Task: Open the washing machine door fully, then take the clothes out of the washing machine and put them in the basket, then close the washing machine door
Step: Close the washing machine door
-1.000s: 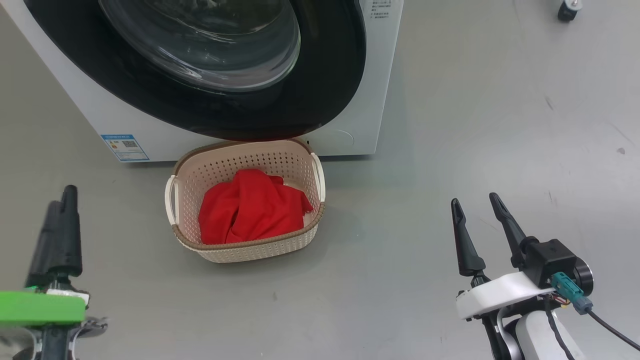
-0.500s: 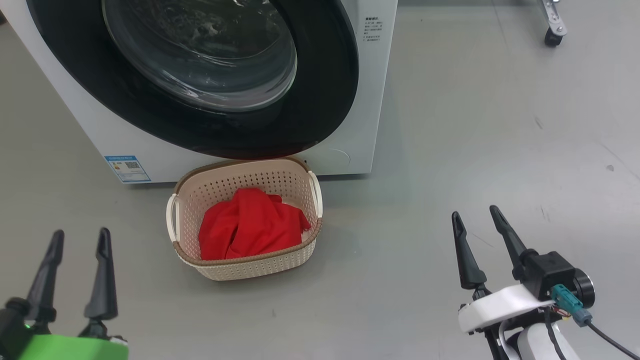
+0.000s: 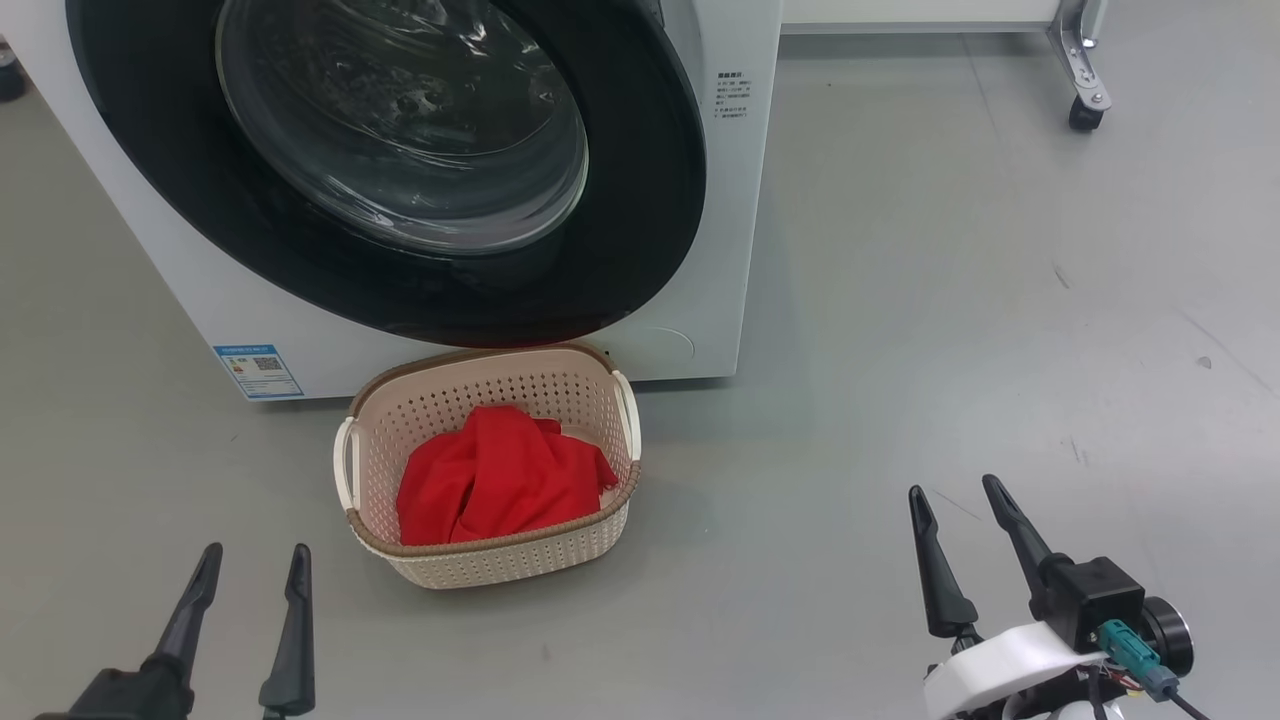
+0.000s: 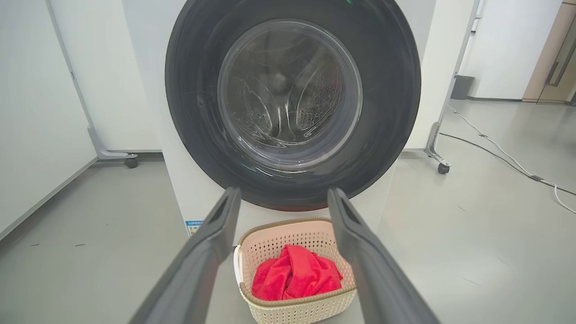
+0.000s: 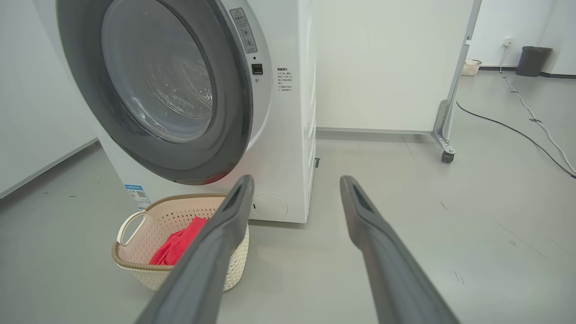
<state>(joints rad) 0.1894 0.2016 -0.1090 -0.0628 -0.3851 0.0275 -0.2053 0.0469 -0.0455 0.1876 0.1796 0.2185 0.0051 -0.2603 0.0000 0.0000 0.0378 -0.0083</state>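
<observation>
Quick count of what's here: one washing machine (image 3: 725, 250), one door (image 3: 640, 220), one basket (image 3: 500, 565), one bit of red clothing (image 3: 495, 485) and two claws. The door, black rim with the clear bulge in the middle, stands ajar, its right edge off the white front. The basket is on the grey floor (image 3: 900, 300) just in front of the machine, below the door. The red clothes are bunched up inside it, under the brown rim. It has two white handles (image 3: 345, 465), one per side.

The left claw (image 3: 256, 550) is at lower left and the right claw (image 3: 952, 487) at lower right, both over bare floor and well apart from the basket. Each has two dark fingers (image 3: 293, 640) spread wide with nothing between them.

Writing-wise, there's one blue-and-white sticker (image 3: 257, 370) low on the machine's front, left of the basket. It has a QR-type square on it, but the print is too small to read. There's also one block of small dark print (image 3: 732, 95) right of the door, and one slanted warning label (image 5: 243, 29) on the pale band beside the door. I can't read either of those.
</observation>
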